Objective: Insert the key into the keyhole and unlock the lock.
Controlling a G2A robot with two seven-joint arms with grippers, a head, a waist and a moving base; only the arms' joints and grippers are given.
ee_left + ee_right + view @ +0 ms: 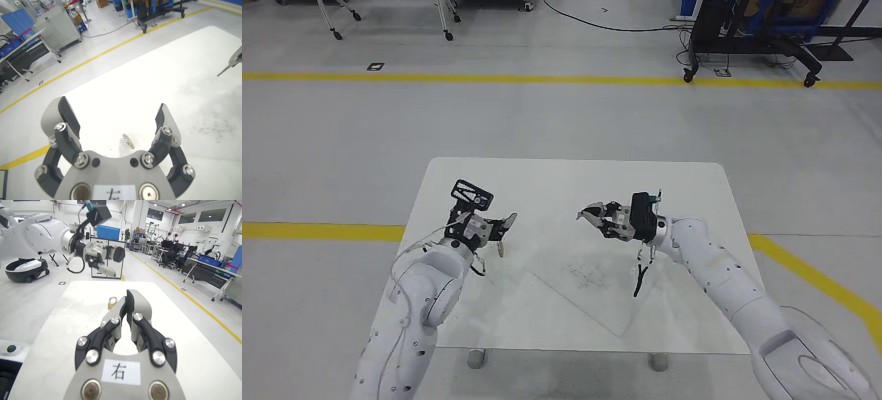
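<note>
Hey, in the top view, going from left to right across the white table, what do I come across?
The left arm's black wrist camera → open left gripper → shut right gripper → right arm's black wrist camera.

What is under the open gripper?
A small padlock stands on the table below the left gripper. Its keyhole is out of sight, and the right gripper covers one corner.
</note>
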